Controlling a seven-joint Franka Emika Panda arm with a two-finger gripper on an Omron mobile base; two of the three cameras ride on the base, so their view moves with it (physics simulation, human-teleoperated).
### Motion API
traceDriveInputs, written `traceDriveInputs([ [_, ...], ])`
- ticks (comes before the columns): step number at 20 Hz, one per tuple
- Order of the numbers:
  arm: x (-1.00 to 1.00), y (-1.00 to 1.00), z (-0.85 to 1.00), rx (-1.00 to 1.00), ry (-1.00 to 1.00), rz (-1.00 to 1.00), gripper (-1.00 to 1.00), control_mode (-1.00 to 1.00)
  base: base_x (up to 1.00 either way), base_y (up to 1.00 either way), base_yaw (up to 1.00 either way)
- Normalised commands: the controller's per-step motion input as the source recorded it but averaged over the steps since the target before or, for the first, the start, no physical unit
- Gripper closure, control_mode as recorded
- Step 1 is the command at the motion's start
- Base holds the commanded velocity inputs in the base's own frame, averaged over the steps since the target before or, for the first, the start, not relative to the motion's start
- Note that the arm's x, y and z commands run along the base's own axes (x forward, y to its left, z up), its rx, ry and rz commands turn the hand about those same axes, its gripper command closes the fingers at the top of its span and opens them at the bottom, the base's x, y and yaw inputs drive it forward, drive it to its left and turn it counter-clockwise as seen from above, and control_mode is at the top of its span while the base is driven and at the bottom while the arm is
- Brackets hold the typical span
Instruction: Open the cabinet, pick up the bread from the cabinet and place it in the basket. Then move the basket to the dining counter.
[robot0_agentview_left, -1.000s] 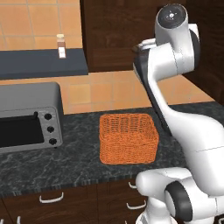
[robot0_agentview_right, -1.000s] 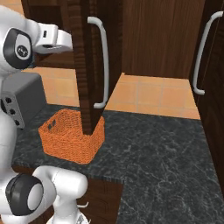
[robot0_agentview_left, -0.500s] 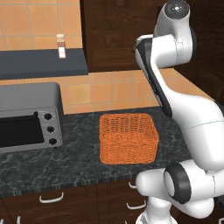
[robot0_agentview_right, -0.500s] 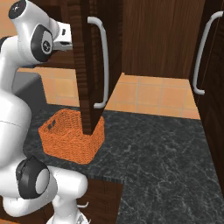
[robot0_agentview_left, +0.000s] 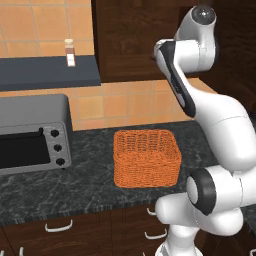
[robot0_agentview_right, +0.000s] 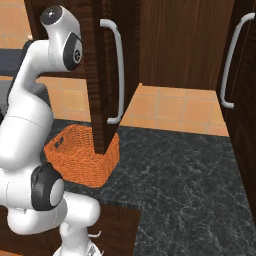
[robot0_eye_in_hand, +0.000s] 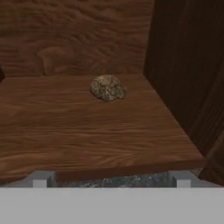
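Observation:
The cabinet (robot0_agentview_left: 125, 40) stands open, its door (robot0_agentview_right: 107, 75) with the long silver handle (robot0_agentview_right: 118, 70) swung out toward me. In the hand view the bread (robot0_eye_in_hand: 107, 87), a small lumpy brown-olive piece, lies on the wooden shelf (robot0_eye_in_hand: 78, 127) toward the back right corner. My gripper (robot0_eye_in_hand: 111, 180) is open at the shelf's front edge, well short of the bread, with nothing between its fingertips (robot0_eye_in_hand: 41, 179). The orange woven basket (robot0_agentview_left: 146, 157) (robot0_agentview_right: 82, 155) sits below on the black counter. The dining counter is out of view.
A grey toaster oven (robot0_agentview_left: 30, 135) stands left of the basket on the black speckled counter (robot0_agentview_left: 90, 185). A small bottle (robot0_agentview_left: 70, 52) sits on a dark wall shelf. Another cabinet door with a silver handle (robot0_agentview_right: 230, 65) is at the right. Drawers (robot0_agentview_left: 60, 227) run below.
The arm's upper links have turned and risen toward the cabinet opening. The basket and the open door have not moved.

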Motion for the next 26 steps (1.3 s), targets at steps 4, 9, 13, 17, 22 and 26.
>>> traceDriveInputs([
  [4, 0.62, -0.09, -0.05, 0.01, 0.0, 0.07, -1.0, -1.0, 0.0, 0.0, 0.0],
  [9, 0.68, -0.02, -0.04, 0.0, 0.0, 0.09, -1.0, -1.0, 0.0, 0.0, 0.0],
  [13, 0.67, -0.12, -0.14, 0.0, 0.0, 0.09, -1.0, -1.0, 0.0, 0.0, 0.0],
  [17, 0.71, -0.11, -0.14, 0.0, 0.0, 0.07, -1.0, -1.0, 0.0, 0.0, 0.0],
  [22, 0.72, -0.01, -0.1, 0.0, 0.04, 0.04, -1.0, -1.0, 0.0, 0.0, 0.0],
  [26, 0.57, 0.0, 0.0, 0.0, 0.12, 0.0, -1.0, -1.0, 0.0, 0.0, 0.0],
])
